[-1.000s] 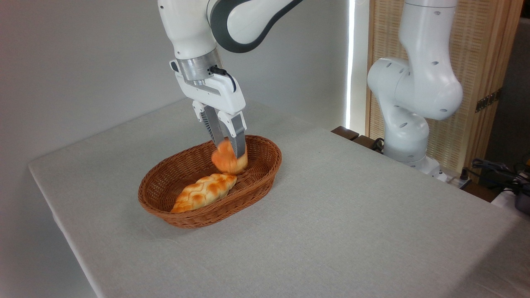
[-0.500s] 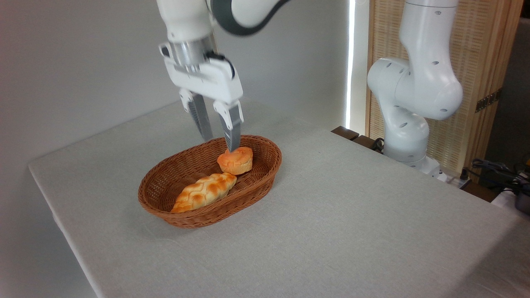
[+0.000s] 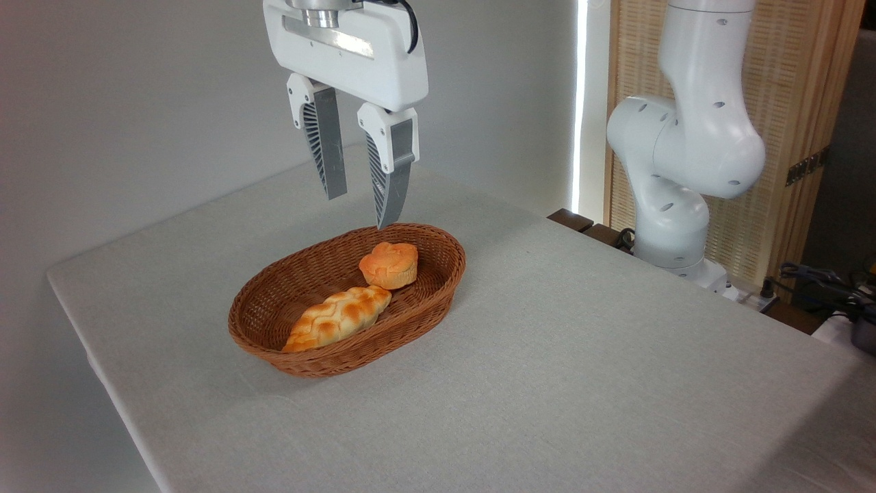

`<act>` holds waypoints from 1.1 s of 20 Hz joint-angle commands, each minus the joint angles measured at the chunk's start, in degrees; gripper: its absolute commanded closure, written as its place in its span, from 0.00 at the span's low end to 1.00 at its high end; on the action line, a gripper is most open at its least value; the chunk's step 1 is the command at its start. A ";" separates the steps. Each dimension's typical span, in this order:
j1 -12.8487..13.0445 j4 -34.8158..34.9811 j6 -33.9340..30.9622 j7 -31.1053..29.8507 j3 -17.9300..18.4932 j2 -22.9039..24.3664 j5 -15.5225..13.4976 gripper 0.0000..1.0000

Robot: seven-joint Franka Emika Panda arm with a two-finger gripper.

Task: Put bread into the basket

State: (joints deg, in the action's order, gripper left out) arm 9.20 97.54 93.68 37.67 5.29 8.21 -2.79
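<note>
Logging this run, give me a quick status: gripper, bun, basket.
Gripper open, empty, above the basket. Bun sits inside, at the far end, beside the braided loaf. Nothing in the way.

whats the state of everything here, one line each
gripper: open, empty, raised above the basket
round bun: upright, resting in the basket's far end
braided loaf: lying flat in the basket's near part
wicker basket: upright on the table, holding both breads
table: covered in light cloth
</note>
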 commanded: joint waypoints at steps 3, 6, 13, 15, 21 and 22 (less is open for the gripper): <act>0.47 -2.79 -2.01 -0.32 -0.45 -2.75 0.42 0.00; -2.06 -5.85 -4.19 -1.10 -2.81 -4.86 0.33 0.00; -5.51 -8.06 -5.97 -1.28 -6.60 -6.53 0.51 0.00; -5.68 -8.06 -5.97 -1.37 -7.48 -6.80 0.60 0.00; -5.68 -7.89 -5.88 -0.93 -7.22 -6.80 0.60 0.00; -5.68 -7.89 -5.88 -0.85 -7.13 -6.80 0.60 0.00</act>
State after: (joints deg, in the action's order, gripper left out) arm 4.11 91.18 89.35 37.12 -1.48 2.01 -2.79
